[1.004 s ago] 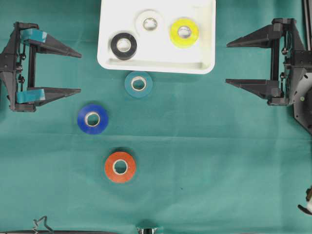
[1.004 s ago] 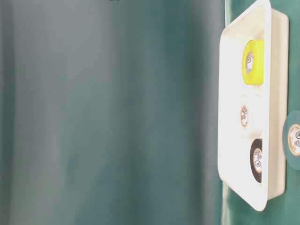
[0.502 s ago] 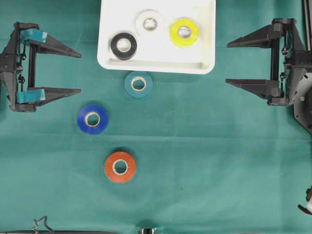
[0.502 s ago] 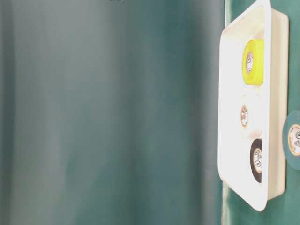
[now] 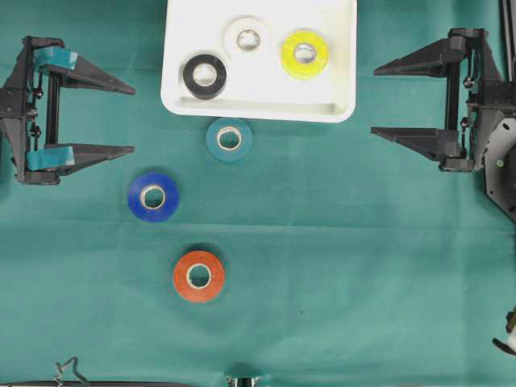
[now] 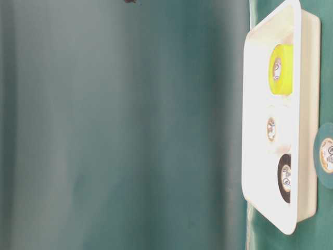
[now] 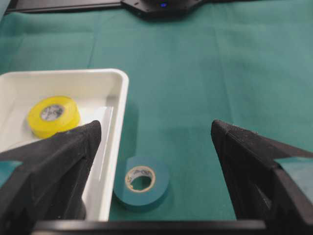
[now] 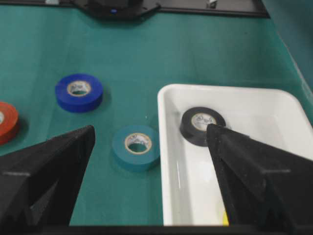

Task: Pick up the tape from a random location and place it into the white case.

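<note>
The white case (image 5: 260,103) sits at the far edge of the green-covered worktop (image 5: 363,266), midway along it, its long side facing the near edge. Three rolls lie flat inside it: a black roll (image 5: 204,75) toward the near-left corner, a white roll (image 5: 247,37) further in, and a yellow roll (image 5: 305,53) toward the right side. Judged from this, part of the sorting is done and three rolls remain outside.

Those three lie flat on the cloth. The teal roll (image 5: 230,139) is just beside the case's near rim, apart from it. The blue roll (image 5: 153,196) lies nearer the left edge, and the red roll (image 5: 198,276) is closest to the near edge. All are well apart from one another, which leaves room for fingers to straddle any one.

The left gripper (image 5: 129,119) hangs at the left edge, jaws spread wide, nothing between them. The right gripper (image 5: 377,103) hangs at the right edge, likewise wide and empty. Neither touches a roll or the case. The wide spread suits a roll's outer diameter, so each is ready for a pick.

In the left wrist view the teal roll (image 7: 142,182) lies between the fingers' line of sight, beside the case wall (image 7: 117,127); it appears the likeliest next target, though its closeness to the rim may crowd one finger.
</note>
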You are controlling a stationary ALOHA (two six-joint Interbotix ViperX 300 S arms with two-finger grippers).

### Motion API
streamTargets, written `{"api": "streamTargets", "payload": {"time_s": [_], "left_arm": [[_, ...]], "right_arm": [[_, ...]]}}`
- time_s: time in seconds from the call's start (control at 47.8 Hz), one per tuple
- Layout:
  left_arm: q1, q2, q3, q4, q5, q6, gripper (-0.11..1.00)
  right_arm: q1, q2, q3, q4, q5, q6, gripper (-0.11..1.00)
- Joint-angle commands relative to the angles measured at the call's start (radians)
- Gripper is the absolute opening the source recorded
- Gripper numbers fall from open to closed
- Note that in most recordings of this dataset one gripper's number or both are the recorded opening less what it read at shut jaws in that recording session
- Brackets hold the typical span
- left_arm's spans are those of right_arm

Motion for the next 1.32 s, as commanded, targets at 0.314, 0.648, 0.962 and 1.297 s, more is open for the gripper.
{"api": "streamTargets", "payload": {"time_s": [0.314, 0.648, 0.962, 1.297], "left_arm": [[-0.002, -0.002, -0.029, -0.002, -0.017, -0.002, 0.96], [-0.002, -0.002, -0.028, -0.002, -0.015, -0.002, 0.96], [-0.003, -0.002, -0.028, -0.002, -0.015, -0.002, 0.96], [-0.002, -0.002, -0.028, -0.002, -0.015, -0.002, 0.96]], "right_arm": [[-0.003, 0.026, -0.034, -0.002, -0.037, -0.005, 0.87], [-0.003, 0.026, -0.034, -0.002, -0.037, -0.005, 0.87], [-0.003, 0.028, -0.034, -0.002, -0.037, -0.005, 0.87], [-0.003, 0.043, -0.035, -0.002, -0.041, -0.005, 0.87]]}}
